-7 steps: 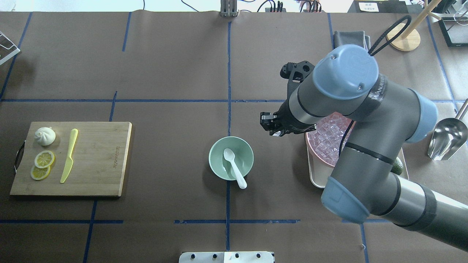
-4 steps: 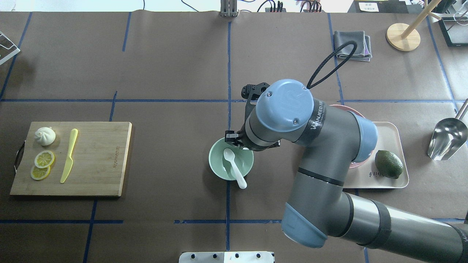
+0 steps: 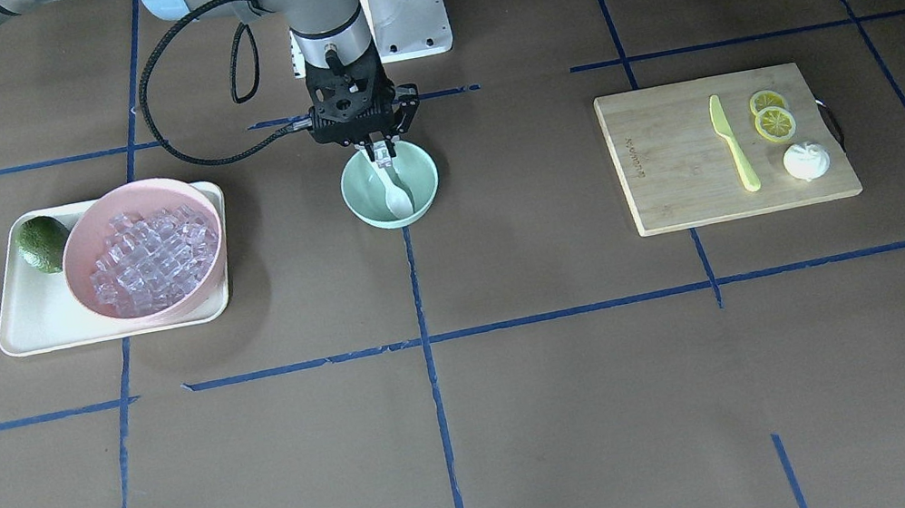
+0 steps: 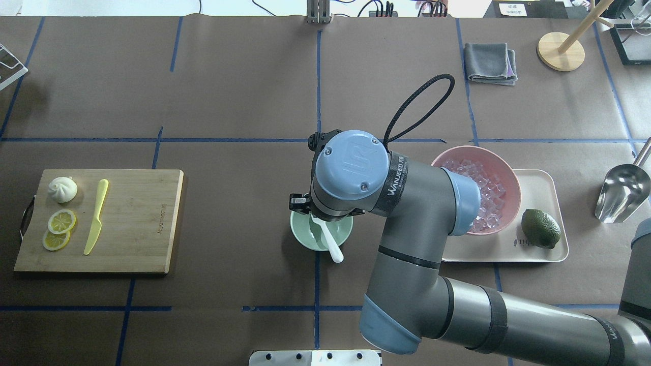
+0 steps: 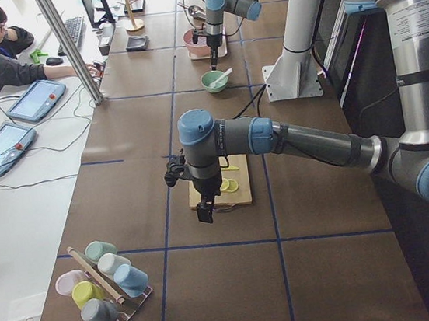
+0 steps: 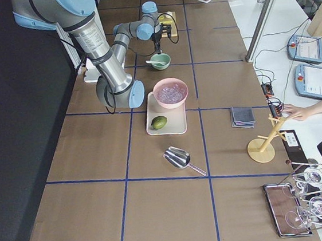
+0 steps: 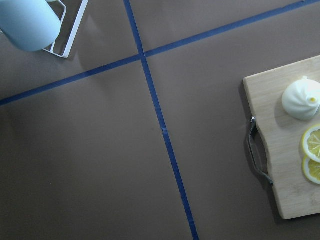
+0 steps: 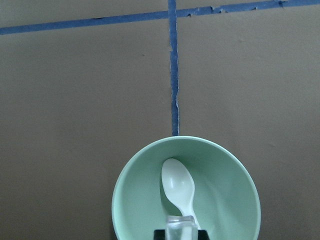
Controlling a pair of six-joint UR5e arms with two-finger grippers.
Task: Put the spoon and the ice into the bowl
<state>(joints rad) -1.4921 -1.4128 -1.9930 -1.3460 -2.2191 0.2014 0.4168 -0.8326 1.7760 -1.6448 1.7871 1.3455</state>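
The mint-green bowl [image 3: 367,205] stands at the table's middle. The white spoon [image 3: 397,194] lies in it, scoop down inside and handle leaning on the rim towards the robot. My right gripper [image 3: 381,154] hangs just above the bowl, shut on a clear ice cube [image 8: 180,226]. In the right wrist view the cube sits over the spoon [image 8: 177,187] and the bowl [image 8: 235,200]. In the overhead view the wrist hides the gripper and part of the bowl [image 4: 301,236]. My left gripper [image 5: 205,212] shows only in the exterior left view; it is open.
A pink bowl [image 3: 80,252] full of ice cubes [image 3: 149,254] stands on a cream tray [image 3: 23,326] with a green fruit [image 3: 41,242]. A cutting board [image 3: 678,170] holds a yellow-green knife [image 3: 733,147], lemon slices and a bun. A metal scoop [image 4: 623,193] lies at the right.
My right arm has swung left from over the pink bowl to over the mint-green bowl. The spoon and the bowl have not moved.
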